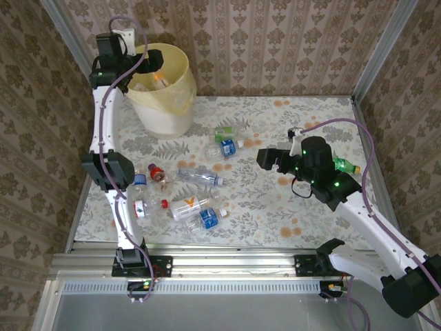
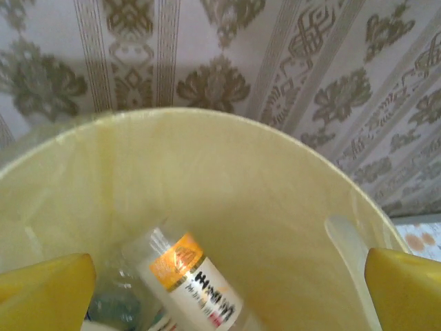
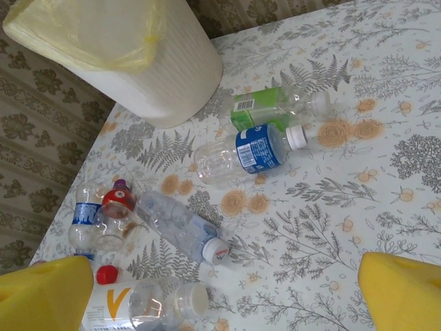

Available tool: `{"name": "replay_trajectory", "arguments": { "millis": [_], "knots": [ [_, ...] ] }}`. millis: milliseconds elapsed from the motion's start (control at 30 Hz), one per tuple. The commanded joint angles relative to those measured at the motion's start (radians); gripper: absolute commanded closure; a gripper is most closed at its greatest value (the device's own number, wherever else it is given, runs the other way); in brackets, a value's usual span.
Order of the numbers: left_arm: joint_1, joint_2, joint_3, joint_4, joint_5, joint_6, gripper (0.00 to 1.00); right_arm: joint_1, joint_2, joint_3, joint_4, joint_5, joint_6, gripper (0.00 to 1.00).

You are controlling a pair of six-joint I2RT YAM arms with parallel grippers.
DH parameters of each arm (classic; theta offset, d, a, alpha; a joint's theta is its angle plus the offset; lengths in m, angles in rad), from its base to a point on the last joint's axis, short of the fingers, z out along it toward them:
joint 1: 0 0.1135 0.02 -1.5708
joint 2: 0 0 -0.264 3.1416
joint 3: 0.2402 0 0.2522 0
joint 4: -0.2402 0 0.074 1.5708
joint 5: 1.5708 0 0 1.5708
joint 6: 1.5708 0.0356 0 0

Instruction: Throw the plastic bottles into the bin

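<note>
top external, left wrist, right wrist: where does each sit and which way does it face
Top external: above and behind the bases, looking down on the table; both arms show, left gripper over the bin.
Left wrist: on the left arm, looking down into the bin; the left fingers, yellow, at the bottom corners.
Right wrist: over the table, facing the bin; the right fingers likewise.
Shared: all three show the bin.

Both arms reach out, and both grippers are spread wide.
The left arm (image 1: 103, 117) stretches far forward, with the left gripper (image 1: 150, 61) turned rightward. Its jaws are hard to make out from above, but the wrist view shows its yellow fingers (image 2: 45, 293) far apart with nothing gripped. The right arm (image 1: 372, 227) angles forward-left, and the right gripper (image 1: 267, 158) is likewise agape, its fingers (image 3: 406, 293) well apart.
</note>
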Motion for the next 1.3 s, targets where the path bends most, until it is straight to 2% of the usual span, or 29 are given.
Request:
{"name": "replay_trajectory", "arguments": {
  "millis": [0, 167, 400, 633, 933, 1267],
  "knots": [
    [0.001, -0.138, 0.062, -0.049, -0.002, -0.047, 0.0, -0.012, -0.002, 0.024, -0.08, 0.05, 0.002, 0.0],
    [-0.027, -0.295, -0.024, 0.0, 0.005, -0.029, 0.0, -0.052, 0.051, 0.038, -0.138, 0.04, 0.059, 0.0],
    [-0.08, -0.518, -0.255, 0.096, 0.02, 0.019, 0.0, -0.109, 0.119, 0.052, -0.21, 0.034, 0.125, 0.0],
    [-0.149, -0.639, -0.406, 0.12, -0.003, 0.087, 0.0, -0.184, 0.165, 0.077, -0.324, 0.079, 0.168, 0.0],
    [-0.265, -0.749, -0.517, 0.158, 0.018, 0.163, 0.0, -0.401, 0.201, 0.052, -0.294, 0.017, 0.282, 0.0],
    [-0.311, -0.859, -0.639, 0.157, 0.04, 0.181, 0.0, -0.68, 0.341, 0.047, -0.208, -0.034, 0.369, 0.0]
  ]
}}
